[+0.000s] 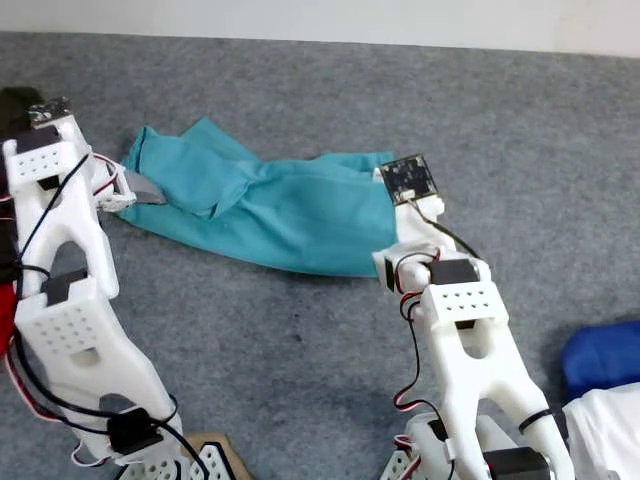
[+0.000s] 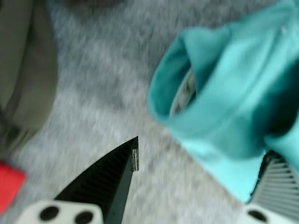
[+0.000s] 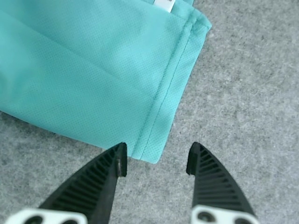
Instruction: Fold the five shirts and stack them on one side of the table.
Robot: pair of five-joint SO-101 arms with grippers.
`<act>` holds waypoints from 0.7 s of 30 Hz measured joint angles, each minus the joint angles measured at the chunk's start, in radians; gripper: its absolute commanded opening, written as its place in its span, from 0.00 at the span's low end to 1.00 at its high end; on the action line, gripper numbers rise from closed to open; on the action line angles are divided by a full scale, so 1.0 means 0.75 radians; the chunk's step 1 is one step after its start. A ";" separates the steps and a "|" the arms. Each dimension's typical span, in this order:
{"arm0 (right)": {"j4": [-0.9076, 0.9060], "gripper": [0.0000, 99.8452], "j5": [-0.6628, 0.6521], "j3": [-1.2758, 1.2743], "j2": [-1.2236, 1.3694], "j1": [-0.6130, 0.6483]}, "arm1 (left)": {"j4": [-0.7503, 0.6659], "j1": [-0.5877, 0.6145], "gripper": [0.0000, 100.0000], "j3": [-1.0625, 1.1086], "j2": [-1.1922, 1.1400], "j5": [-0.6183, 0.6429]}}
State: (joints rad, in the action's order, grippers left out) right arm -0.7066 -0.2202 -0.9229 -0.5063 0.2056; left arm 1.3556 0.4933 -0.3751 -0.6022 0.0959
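Progress check: teal shirt [image 1: 290,205] lies mid-table as a long rumpled band, not a tidy fold yet by my reckoning. My left gripper [image 2: 201,151] gapes at its collar end and my right gripper [image 3: 158,148] is partly open over the hem corner, neither clamping anything. Blue garment [image 1: 600,355] and white garment [image 1: 605,430] sit at the table's right edge, cut off, so I can't say how many of the five are done.
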 measured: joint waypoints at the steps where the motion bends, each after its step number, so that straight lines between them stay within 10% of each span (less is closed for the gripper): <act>1: 0.000 0.22 0.000 0.000 0.000 0.000 | -0.027 0.000 0.40 0.000 -0.018 0.000; 9: 0.025 0.22 0.000 0.000 0.000 0.002 | -0.061 0.000 0.39 -0.068 -0.166 0.002; 15: 0.049 0.22 0.000 -0.004 0.000 0.025 | -0.059 -0.010 0.13 -0.162 -0.239 0.002; 21: 0.049 0.22 0.000 -0.010 0.000 0.025 | -0.059 -0.100 0.13 -0.297 -0.315 0.002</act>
State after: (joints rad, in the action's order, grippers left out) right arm -0.6697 -0.2202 -0.9306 -0.5063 0.2240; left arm 1.3111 0.4181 -0.5976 -0.8385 0.0974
